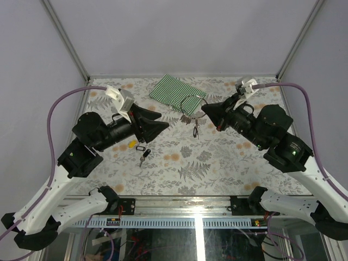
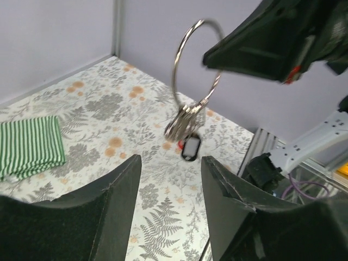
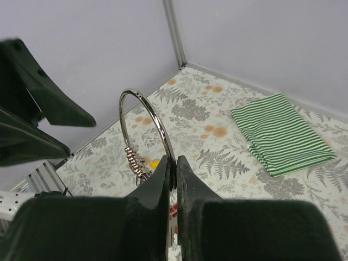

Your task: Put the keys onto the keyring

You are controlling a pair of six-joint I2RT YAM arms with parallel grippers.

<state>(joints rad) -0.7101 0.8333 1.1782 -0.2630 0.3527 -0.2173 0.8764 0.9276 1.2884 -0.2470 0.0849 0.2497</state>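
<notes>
The left arm (image 1: 100, 133) and right arm (image 1: 272, 125) are white-shelled far back, matte black nearer the grippers. The left gripper (image 1: 163, 120) and right gripper (image 1: 204, 112) have broad, wedge-shaped black fingers. Behind each sits a white bracket (image 1: 120, 98) trailing a lilac cable (image 1: 57, 109); a green light (image 1: 294, 153) glows farther back.

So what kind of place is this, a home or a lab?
Probably a robotics lab test cell: plain grey walls held by aluminium posts, a left arm and a right arm bolted along a metal rail, over a fern-patterned tabletop.
</notes>
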